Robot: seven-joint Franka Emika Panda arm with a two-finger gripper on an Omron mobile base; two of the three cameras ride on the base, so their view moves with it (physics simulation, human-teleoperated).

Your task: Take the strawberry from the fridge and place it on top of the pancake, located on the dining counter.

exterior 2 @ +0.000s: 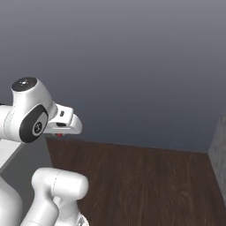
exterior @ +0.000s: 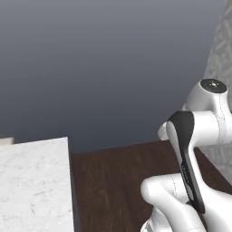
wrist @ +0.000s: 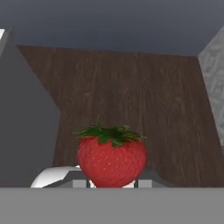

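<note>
The strawberry is seen upright in the hand view, its green leafy cap uppermost and long axis vertical, held between the jaws narrowed onto it. Dark wooden floor lies beyond. A corner of the marble-topped desk is seen at the left, well apart.

Soft, even, shadowless rendered light

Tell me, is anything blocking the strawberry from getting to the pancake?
No pancake can be seen yet, so the whole way can't be checked. The strawberry sits at the gripper, apparently held, over bare dark wood floor. A corner of the marble dining counter lies off to the arm's left, its visible part bare.
</note>
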